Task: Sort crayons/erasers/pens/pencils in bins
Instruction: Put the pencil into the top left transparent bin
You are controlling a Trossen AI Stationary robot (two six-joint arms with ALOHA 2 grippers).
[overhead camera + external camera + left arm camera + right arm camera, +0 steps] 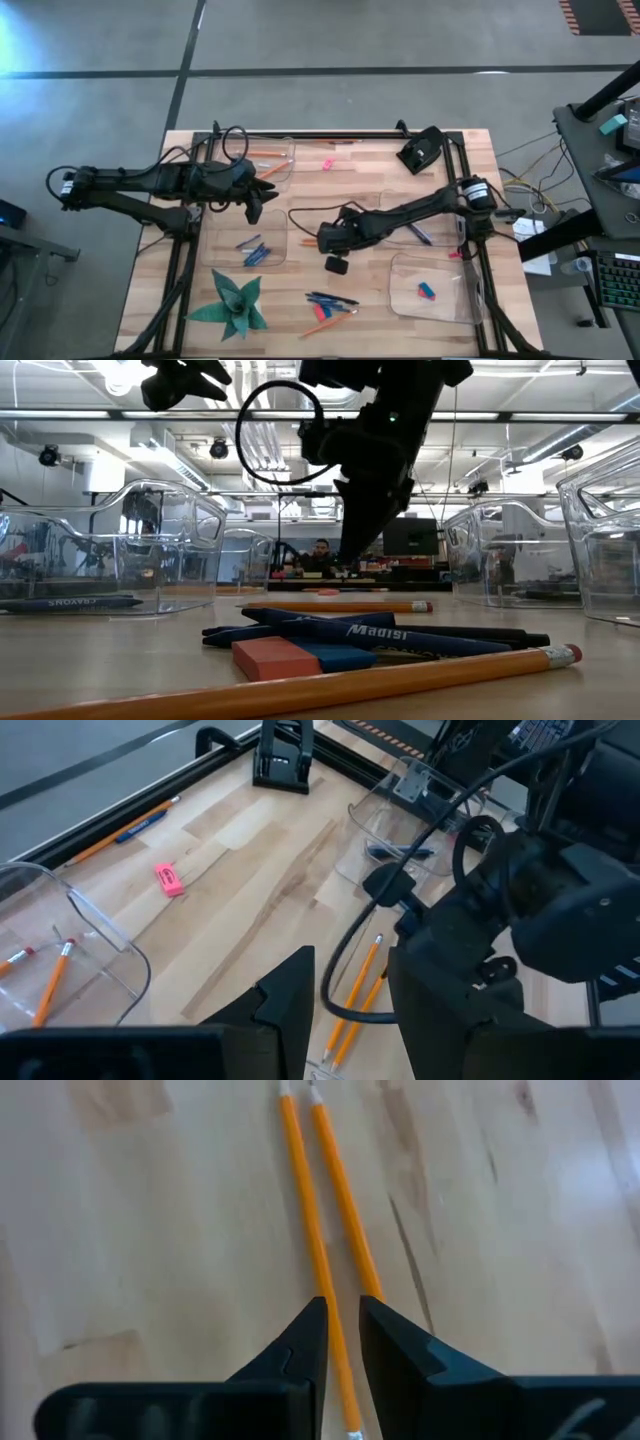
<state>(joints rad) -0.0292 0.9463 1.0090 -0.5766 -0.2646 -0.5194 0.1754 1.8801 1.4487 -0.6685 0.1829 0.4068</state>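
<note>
Here the right gripper (pixel 343 1330) is seen low over the bare wood near the table's middle, its fingers drawn to a narrow slit. One orange pencil (pixel 312 1240) runs straight into that slit; whether it is already pinched cannot be told. A second pencil (pixel 345 1190) lies just beside the first, almost parallel, passing outside the slit along one finger.

Both pencils' long axes are lined up with the gripper's forward reach, so the fingers straddle the near one across its width. The pale tips at the far ends are pointed away from the wrist. The same pair (pixel 362 988) is picked out in the left wrist view, directly under the right arm's head.

The right arm is judged much the nearer of the two. The left gripper (pixel 256 208) is held apart, over the tray with blue crayons (pixel 253 250), its fingers part open with nothing between them.

Farther out, a clear bin (pixel 283 150) at the table's far-left side already holds pencils. It lies well apart from the pair, beyond the left arm.

The closeness of the second pencil is judged the main risk to a clean single pick.
</note>
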